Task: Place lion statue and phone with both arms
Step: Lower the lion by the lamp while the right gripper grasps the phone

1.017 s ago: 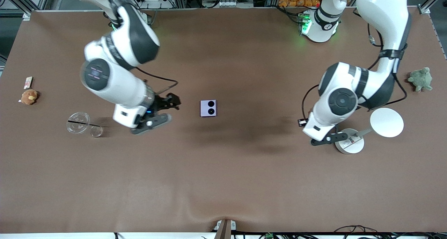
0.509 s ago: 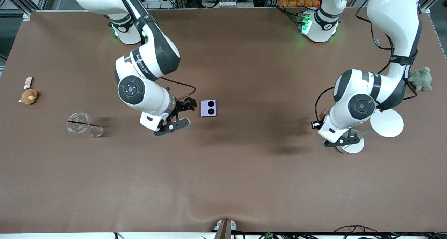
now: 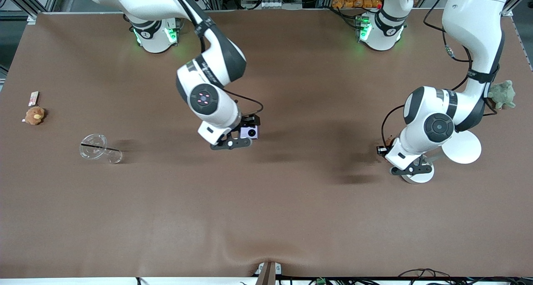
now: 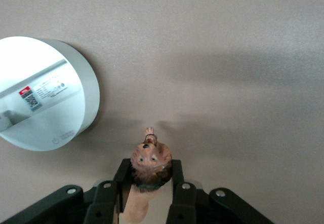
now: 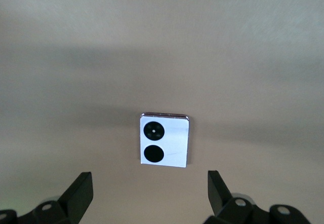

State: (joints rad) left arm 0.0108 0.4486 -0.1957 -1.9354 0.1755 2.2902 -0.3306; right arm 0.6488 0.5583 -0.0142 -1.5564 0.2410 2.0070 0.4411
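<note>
On the brown table (image 3: 291,201), the phone (image 5: 164,140) lies under the spread right end effector (image 5: 149,193); the left end effector (image 4: 149,196) grips the lion statue (image 4: 150,164).

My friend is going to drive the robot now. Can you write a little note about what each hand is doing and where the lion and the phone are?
Left gripper: shut on the lion statue, held in the air beside the round white stand.
Right gripper: open, over the phone, fingers spread wide, not touching it.
Phone: flat on the brown table, near the middle.
Done: lion picked up.
Left: grip the phone, then place both things.
</note>
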